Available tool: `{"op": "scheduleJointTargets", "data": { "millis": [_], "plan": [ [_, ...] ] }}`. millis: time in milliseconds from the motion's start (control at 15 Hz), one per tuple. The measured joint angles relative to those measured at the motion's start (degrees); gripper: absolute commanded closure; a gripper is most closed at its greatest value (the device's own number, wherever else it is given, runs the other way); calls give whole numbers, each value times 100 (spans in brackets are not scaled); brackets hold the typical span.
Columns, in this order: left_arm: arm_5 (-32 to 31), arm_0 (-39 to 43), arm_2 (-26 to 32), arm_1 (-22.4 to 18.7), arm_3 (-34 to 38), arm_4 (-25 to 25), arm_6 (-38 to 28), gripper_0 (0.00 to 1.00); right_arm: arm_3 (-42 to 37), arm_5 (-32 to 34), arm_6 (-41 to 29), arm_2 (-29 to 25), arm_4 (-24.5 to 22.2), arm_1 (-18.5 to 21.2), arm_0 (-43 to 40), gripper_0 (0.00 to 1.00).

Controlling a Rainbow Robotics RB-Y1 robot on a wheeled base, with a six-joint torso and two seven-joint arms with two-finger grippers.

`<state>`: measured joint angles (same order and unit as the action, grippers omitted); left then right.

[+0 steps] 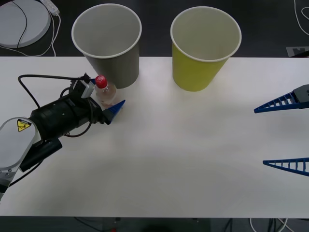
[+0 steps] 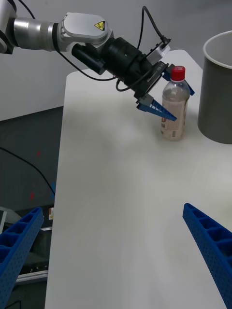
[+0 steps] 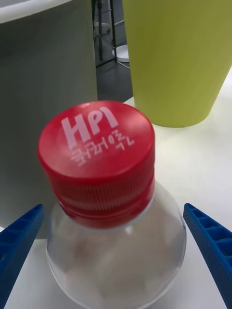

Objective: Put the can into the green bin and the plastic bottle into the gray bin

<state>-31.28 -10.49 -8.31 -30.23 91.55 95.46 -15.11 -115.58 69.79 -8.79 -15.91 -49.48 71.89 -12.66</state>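
Note:
The plastic bottle (image 1: 105, 92), clear with a red cap, stands upright on the white table (image 1: 183, 154), just in front of the gray bin (image 1: 107, 43). My left gripper (image 1: 107, 94) is open and straddles the bottle (image 3: 116, 164) at shoulder height, with a gap at each blue finger (image 3: 212, 241). The green bin (image 1: 205, 46) stands to the right of the gray one, with the same pale inside. My right gripper (image 1: 260, 137) hangs open over the table's right edge, holding nothing. The can is out of view.
A round white disc (image 1: 21, 19) with cables lies on the dark floor beyond the table's far left corner. Both bins stand along the table's far edge. A black cable loops above my left arm (image 1: 58, 118).

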Motion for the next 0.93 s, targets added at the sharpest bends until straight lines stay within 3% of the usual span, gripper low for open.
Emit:
{"op": "scheduleJointTargets", "data": {
  "millis": [400, 467, 533, 933],
  "plan": [
    [-8, -155, -55, 19, -138, 42, -31, 0, 0, 0, 0, 0, 0, 0, 0, 0],
    [-9, -154, -55, 25, -138, 43, -32, 85, 0, 0, 0, 0, 0, 0, 0, 0],
    [-9, -149, -67, 26, -138, 44, -18, 100, 0, 0, 0, 0, 0, 0, 0, 0],
    [-57, -148, -89, 38, -138, -6, -95, 100, 0, 0, 0, 0, 0, 0, 0, 0]
  ]
}}
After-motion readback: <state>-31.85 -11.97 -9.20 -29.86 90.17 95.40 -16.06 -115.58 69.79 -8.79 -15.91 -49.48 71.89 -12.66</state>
